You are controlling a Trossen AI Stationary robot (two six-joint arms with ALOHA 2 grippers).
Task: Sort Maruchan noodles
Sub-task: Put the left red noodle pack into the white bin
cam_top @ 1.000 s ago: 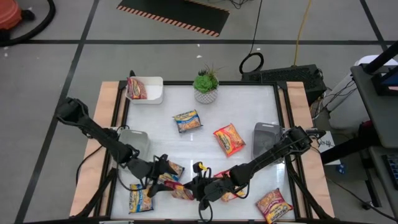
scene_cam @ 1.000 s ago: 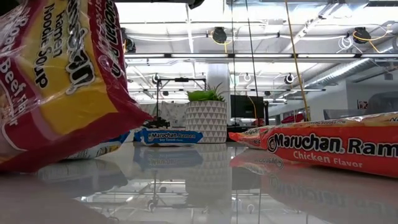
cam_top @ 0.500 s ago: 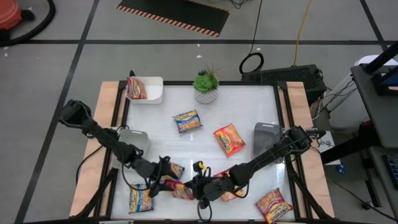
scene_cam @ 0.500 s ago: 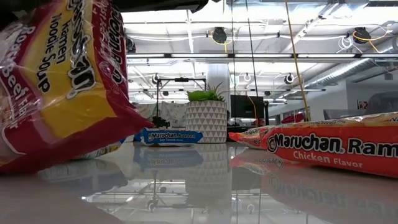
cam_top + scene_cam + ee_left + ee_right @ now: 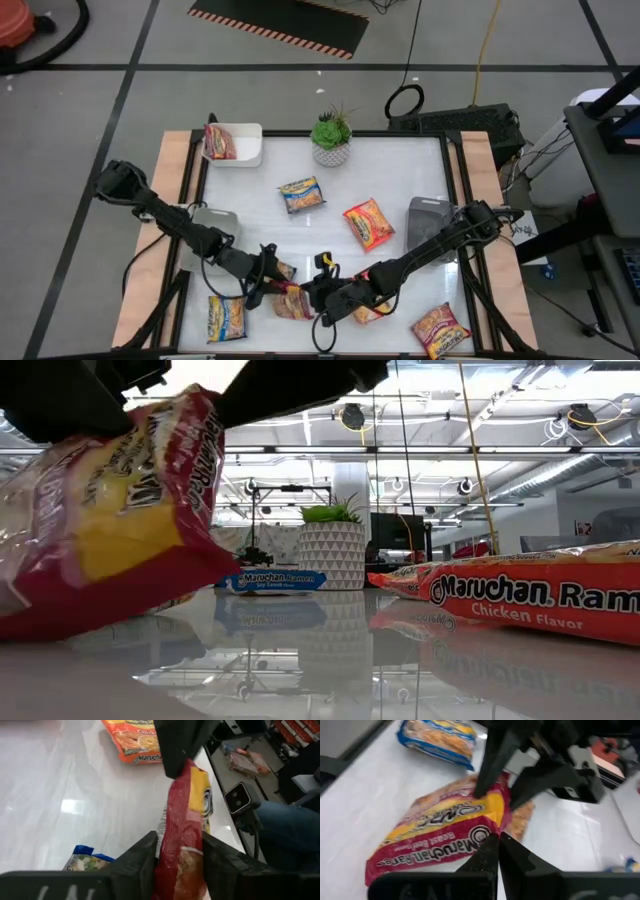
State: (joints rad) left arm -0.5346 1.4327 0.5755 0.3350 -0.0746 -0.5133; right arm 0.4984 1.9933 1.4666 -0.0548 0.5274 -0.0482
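A dark red Maruchan noodle packet [image 5: 291, 301] hangs between both grippers near the table's front edge, left of centre. My left gripper [image 5: 268, 286] closes on its left end. My right gripper [image 5: 318, 300] is shut on its right end. In the low view the packet [image 5: 110, 530] stands tilted just above the table. Loose packets lie around: a blue one [image 5: 284, 270] under the left gripper, another blue one [image 5: 225, 318], a blue-yellow one [image 5: 300, 194], and orange ones [image 5: 368, 223] [image 5: 440, 328]. One red packet [image 5: 219, 142] leans in the white tray [image 5: 246, 145]. My left gripper pinches the packet's two flat faces [image 5: 176, 855] between its two fingers [image 5: 142, 862], at the end away from the other gripper. The fingers come slanting down from the table's left. The packet stands on edge between them. My right gripper pinches the packet's crimped end edge [image 5: 496, 831] at the tips of its shut fingers [image 5: 488, 854]. It comes at it slanting from the table's right. The packet stretches away from the fingers toward the left gripper [image 5: 520, 765], tilted.
A potted plant [image 5: 331, 138] stands at the far edge, middle. Grey trays sit at the left [image 5: 215, 225] and right [image 5: 430, 222] sides. Another packet [image 5: 372, 313] lies under the right arm. A person's leg [image 5: 287, 825] shows beyond the near edge.
My left gripper has moved toward the table's right onto the red packet's free end, and its fingers have closed around it. The packet, held all the while by my right gripper, has tipped over toward level and sunk a little.
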